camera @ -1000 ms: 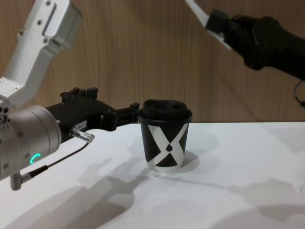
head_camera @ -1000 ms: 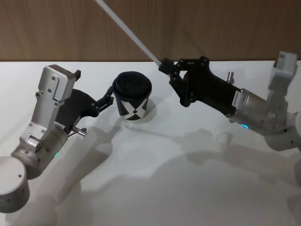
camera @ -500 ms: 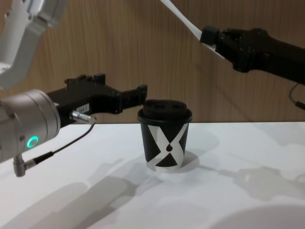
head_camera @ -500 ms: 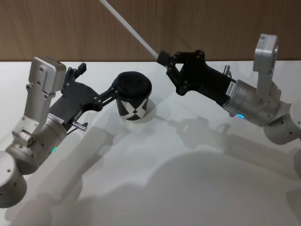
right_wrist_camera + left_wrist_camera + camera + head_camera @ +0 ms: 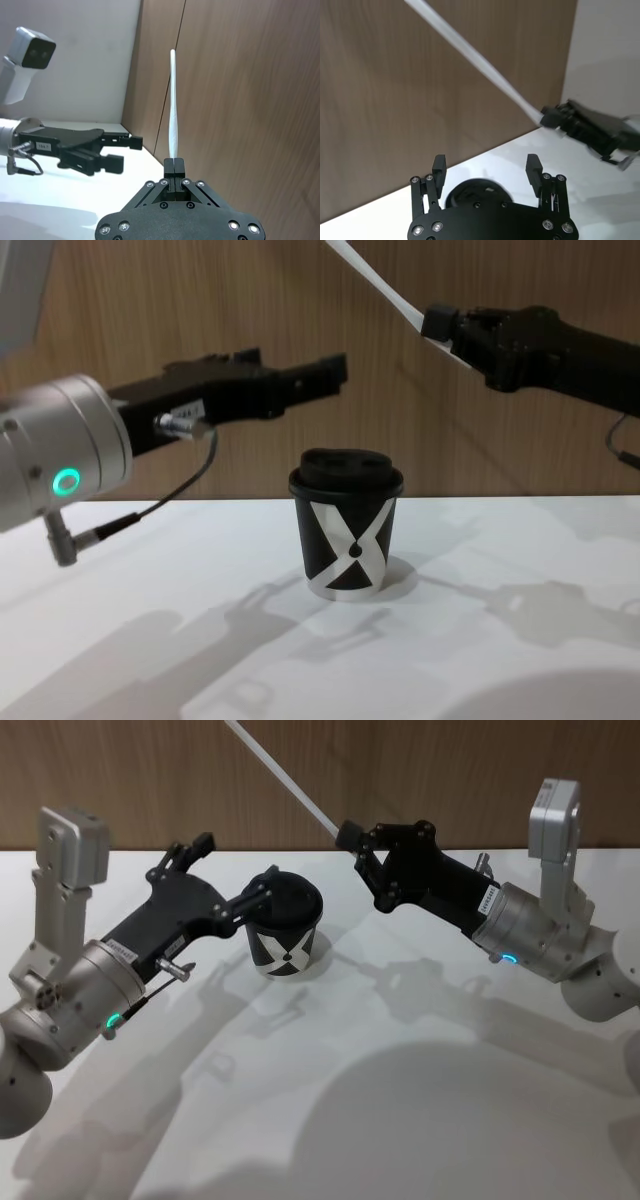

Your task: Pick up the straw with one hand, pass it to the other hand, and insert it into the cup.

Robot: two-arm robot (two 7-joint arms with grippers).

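The right pincer (image 5: 348, 832), black on a silver cylindrical wrist, is held in the air above the white counter (image 5: 400, 1100), up and to the right of the small black paper cup with a white X pattern and black domed lid (image 5: 283, 925). Its jaws are closed tight on the lower end of the thin white paper-wrapped straw (image 5: 280, 775). The straw slants up and away toward the robot's left, crossing in front of the brown wood-panel wall (image 5: 200, 300), well clear of the cup. The left pincer (image 5: 260, 892), also black on a silver wrist with a green glowing ring, hangs just above the left side of the cup lid without touching it. Its two fingers (image 5: 439, 165) are spread wide apart with nothing between them. The cup stands upright on the counter between the two arms.
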